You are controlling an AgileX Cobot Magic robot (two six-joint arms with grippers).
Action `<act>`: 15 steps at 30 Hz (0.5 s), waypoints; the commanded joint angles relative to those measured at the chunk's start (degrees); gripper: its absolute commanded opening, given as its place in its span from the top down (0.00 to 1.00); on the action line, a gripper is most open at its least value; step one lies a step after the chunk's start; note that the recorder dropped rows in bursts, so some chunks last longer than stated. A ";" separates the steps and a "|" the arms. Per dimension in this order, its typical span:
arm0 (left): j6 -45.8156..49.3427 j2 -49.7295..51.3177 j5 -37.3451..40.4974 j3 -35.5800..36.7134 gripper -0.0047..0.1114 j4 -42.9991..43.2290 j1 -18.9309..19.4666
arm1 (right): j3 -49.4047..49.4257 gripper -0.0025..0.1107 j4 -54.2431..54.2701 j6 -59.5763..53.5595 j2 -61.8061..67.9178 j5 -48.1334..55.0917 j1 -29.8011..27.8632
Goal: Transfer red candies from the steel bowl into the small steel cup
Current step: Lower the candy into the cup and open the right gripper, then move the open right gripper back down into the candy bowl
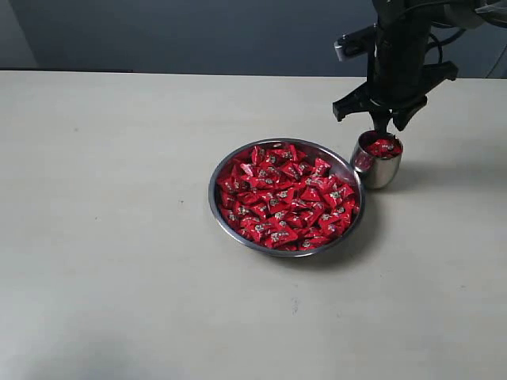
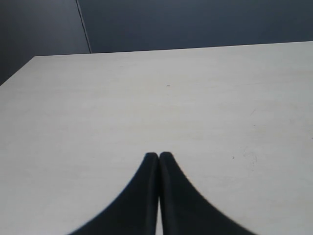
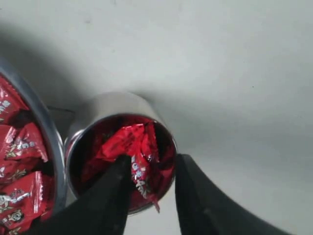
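Dozens of red candies [image 1: 285,198] fill the steel bowl [image 1: 214,194] at the middle of the table. A few more are heaped in the small steel cup [image 1: 380,174], which stands just right of the bowl. Your right gripper [image 1: 390,125] hangs directly over the cup, fingers spread and released. One wrapper's twisted end sits beside a finger [image 3: 115,191]; contact is unclear. Your left gripper [image 2: 159,155] is clenched on nothing, well above bare surface. The table [image 1: 119,237] is pale and matte, and a dark blue-grey wall [image 1: 198,32] stands beyond its far edge. The top of the frame cuts off your right arm, and the candies hide the cup's bottom.
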 commanded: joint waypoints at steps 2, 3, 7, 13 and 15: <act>-0.08 -0.27 -0.45 0.11 0.96 0.11 -0.38 | -0.08 0.70 1.48 0.10 -2.90 -0.26 -0.31; -0.08 -0.27 -0.45 0.11 0.96 0.11 -0.38 | -0.08 0.70 3.47 0.10 -4.23 -0.35 -0.31; -0.08 -0.27 -0.45 0.11 0.96 0.11 -0.38 | -0.08 0.70 12.07 -5.91 -7.00 -0.40 -0.31; -0.08 -0.27 -0.45 0.11 0.96 0.11 -0.38 | 0.38 0.70 33.01 -21.91 -7.70 -0.26 -0.05; -0.08 -0.27 -0.45 0.11 0.96 0.11 -0.38 | 1.43 0.70 32.82 -21.93 -7.70 -1.03 0.79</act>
